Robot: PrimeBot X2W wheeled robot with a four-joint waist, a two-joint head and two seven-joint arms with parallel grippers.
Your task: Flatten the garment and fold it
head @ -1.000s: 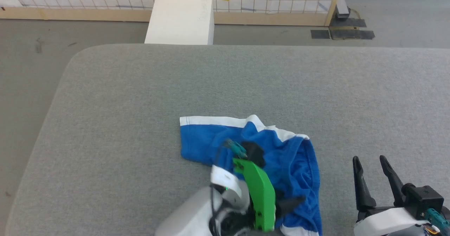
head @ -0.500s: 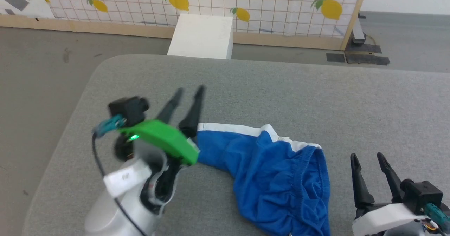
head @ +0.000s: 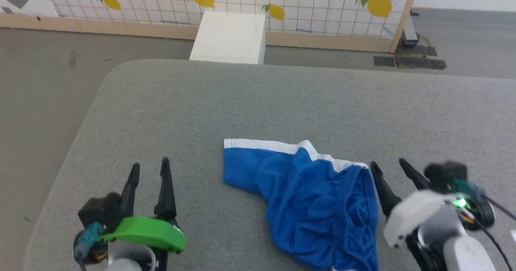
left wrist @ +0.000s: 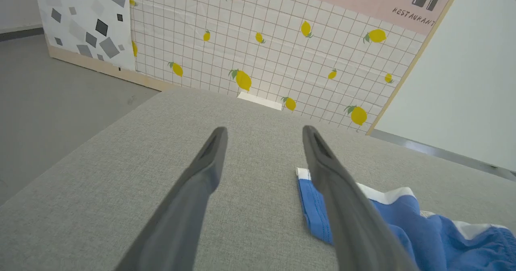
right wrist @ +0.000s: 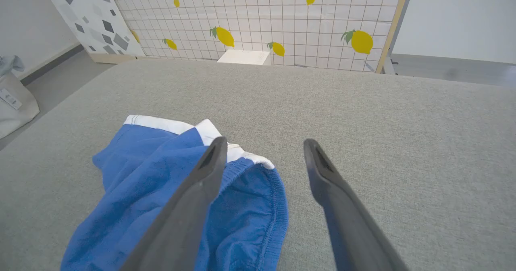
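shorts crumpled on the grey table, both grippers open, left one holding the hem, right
No: the left gripper holds nothing; it sits apart from the shorts, over the table, as the head view shows. The rest stands.

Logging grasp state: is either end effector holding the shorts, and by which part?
Nothing is held. The left end effector and right end effector are both open and empty; the blue shorts lie loose on the grey pad.
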